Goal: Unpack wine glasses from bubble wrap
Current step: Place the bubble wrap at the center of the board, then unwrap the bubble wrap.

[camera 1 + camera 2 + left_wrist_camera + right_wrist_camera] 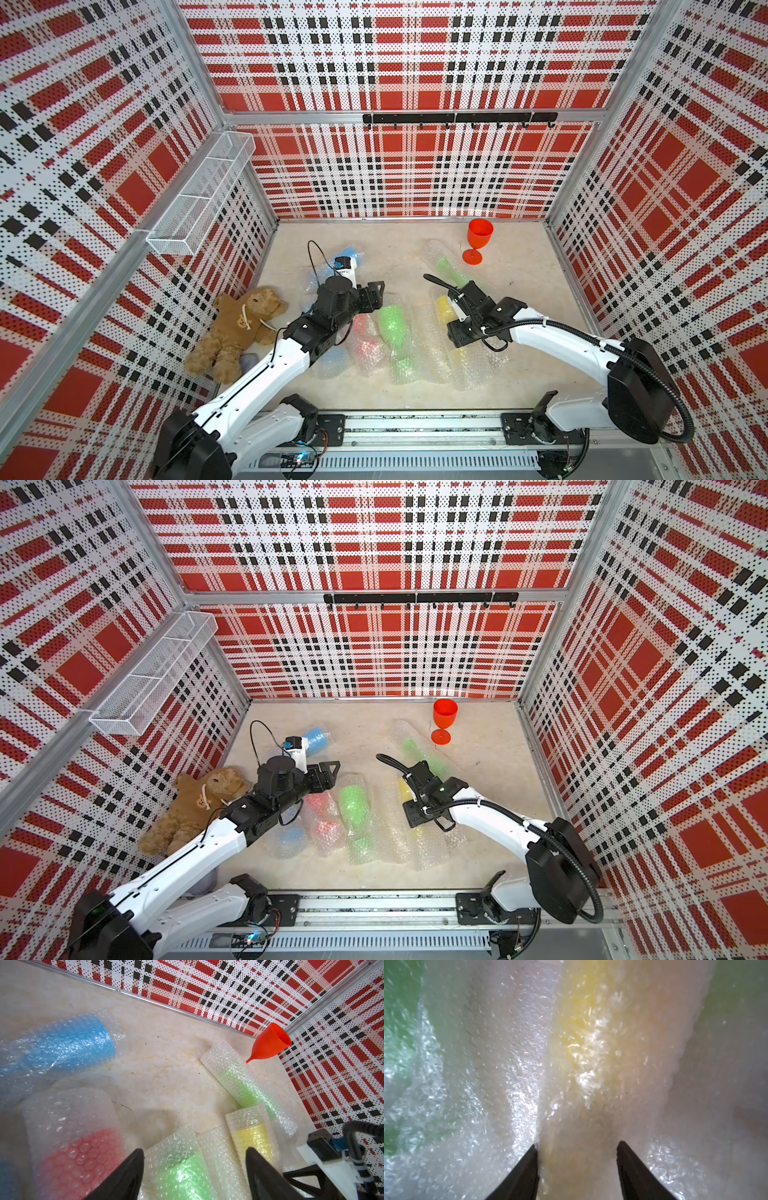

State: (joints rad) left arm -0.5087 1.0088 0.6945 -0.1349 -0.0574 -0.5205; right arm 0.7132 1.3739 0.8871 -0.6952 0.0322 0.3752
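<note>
Stock on my counter (536, 303):
- Red goblet (479, 239): unwrapped, upright, far right corner.
- Goblets in bubble wrap, lying flat: far blue roll (349, 253), far green roll (446, 268), red roll (365, 330), near green roll (390, 324), yellow roll (583, 1047).
- Left fingers (128, 1174): apart, holding nothing, over the near green roll.
- Right fingers (521, 1174): one on each side of the yellow roll; I cannot tell whether they press it.
- Teddy bear (241, 328): left edge.
</note>
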